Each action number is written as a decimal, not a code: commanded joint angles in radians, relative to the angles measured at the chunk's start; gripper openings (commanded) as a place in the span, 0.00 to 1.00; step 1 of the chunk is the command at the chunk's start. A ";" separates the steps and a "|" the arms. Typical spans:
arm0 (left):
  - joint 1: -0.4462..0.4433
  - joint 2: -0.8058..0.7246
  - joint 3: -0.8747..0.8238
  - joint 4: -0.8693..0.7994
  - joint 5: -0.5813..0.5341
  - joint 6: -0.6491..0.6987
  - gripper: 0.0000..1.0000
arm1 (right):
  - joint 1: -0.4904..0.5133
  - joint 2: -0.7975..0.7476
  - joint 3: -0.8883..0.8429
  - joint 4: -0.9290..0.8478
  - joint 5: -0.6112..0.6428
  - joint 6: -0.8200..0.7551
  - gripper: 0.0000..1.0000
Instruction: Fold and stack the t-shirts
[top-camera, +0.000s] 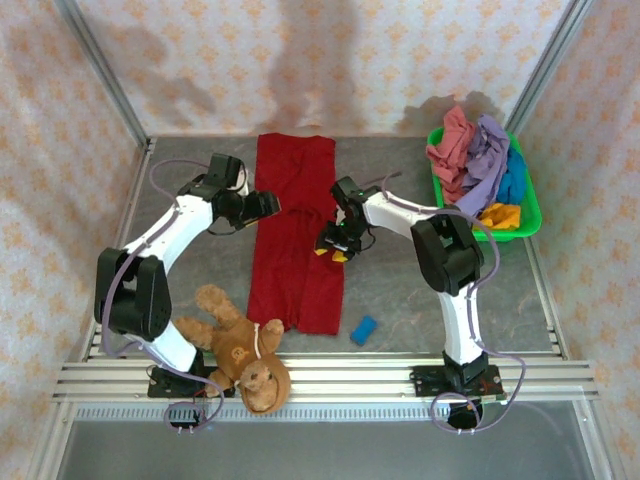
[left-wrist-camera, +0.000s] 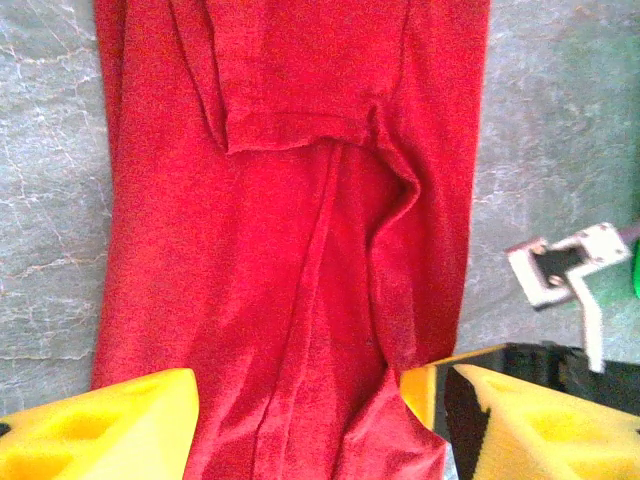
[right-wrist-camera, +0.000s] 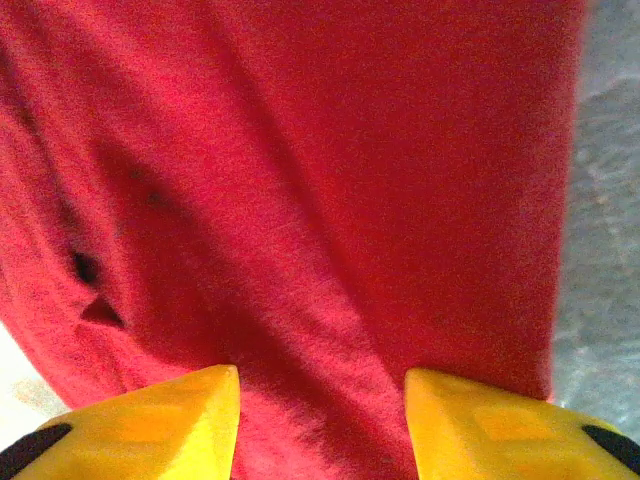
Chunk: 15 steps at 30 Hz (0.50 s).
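The dark red t-shirt (top-camera: 297, 180) lies as a long narrow strip on the desk (top-camera: 410, 300), with the left pincer (left-wrist-camera: 305, 390) and right pincer (right-wrist-camera: 320, 375) spread open over its opposite edges, gripping nothing.

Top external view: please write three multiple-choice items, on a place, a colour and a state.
1. Where is the teddy bear? A) far wall B) near edge, beside the left arm's base C) on the right arm
2. The basket's colour? A) green B) blue C) white
3. The dark red t-shirt is A) balled up B) hanging C) spread flat on the table
Answers: 1 B, it lies next to that base; 2 A, its rim is bright green; 3 C, it lies there as a long flat strip.
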 joint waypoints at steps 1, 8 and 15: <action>-0.004 -0.017 -0.013 -0.089 -0.039 0.007 0.68 | -0.030 0.025 0.004 -0.016 0.026 -0.044 0.48; -0.006 -0.059 -0.038 -0.140 -0.046 -0.006 0.68 | -0.078 0.070 0.031 -0.091 0.054 -0.125 0.48; -0.018 -0.082 -0.092 -0.191 -0.049 -0.019 0.68 | -0.126 0.073 0.095 -0.150 0.067 -0.173 0.48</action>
